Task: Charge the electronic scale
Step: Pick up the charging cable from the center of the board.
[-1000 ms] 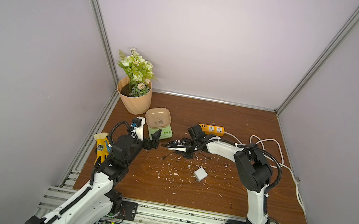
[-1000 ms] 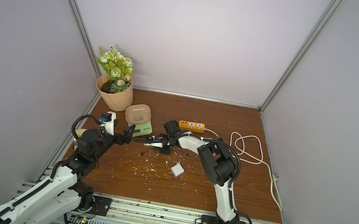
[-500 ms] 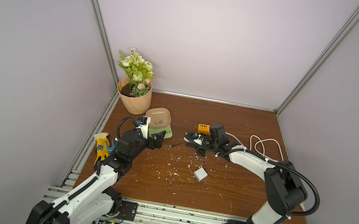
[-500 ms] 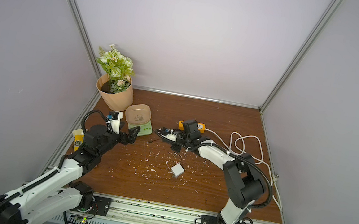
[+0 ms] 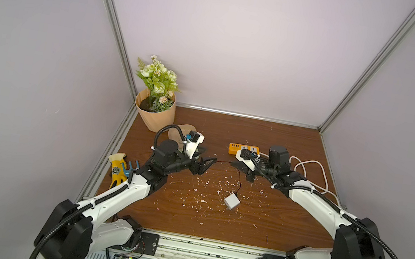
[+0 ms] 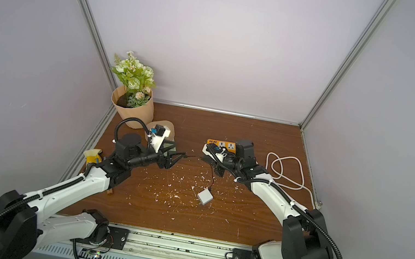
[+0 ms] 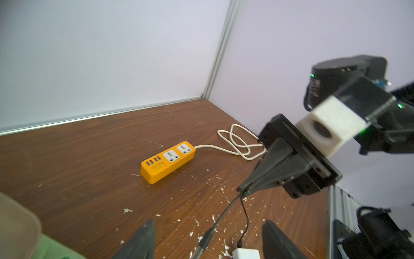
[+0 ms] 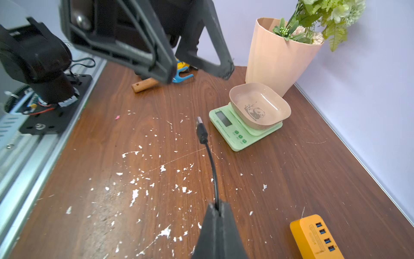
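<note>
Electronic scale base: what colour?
The electronic scale base is light green, under a beige tray with a panda drawing; clearest in the right wrist view.

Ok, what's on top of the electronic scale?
A beige tray with a panda drawing, nothing in it. It hides the platform's top; the electronic scale's display and buttons show.

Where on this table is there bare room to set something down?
The table is bare along the back wall, from the flower pot to the white cord. The front strip by the rail is also free, either side of the white charger. Crowded: the middle, around the black cable, power strip and scale.
</note>
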`<state>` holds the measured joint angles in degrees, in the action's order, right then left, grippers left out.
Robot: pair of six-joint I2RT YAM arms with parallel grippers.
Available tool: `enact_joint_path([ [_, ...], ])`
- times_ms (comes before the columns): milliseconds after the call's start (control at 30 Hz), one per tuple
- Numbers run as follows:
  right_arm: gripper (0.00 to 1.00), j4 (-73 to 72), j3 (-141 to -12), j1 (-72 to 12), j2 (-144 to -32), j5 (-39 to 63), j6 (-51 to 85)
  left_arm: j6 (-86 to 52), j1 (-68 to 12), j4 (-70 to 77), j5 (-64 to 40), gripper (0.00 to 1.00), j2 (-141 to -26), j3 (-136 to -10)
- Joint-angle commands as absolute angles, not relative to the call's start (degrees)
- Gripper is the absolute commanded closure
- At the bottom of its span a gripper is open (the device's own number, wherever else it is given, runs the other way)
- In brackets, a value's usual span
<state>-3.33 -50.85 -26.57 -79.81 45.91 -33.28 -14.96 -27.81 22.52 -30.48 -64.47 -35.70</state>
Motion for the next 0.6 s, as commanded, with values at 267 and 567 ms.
enact_joint_path([
  [267,1.0,1.5,-51.6,-25.2,-74.0,51.9,-33.3,-7.6,-28.8,25.9,-33.9,0.45,-67.7,-35.8],
  [567,1.0,2.2,-51.8,-24.4,-72.6,52.7,-33.0,-4.8,-28.9,27.7,-39.9,0.63,-67.2,-33.9],
])
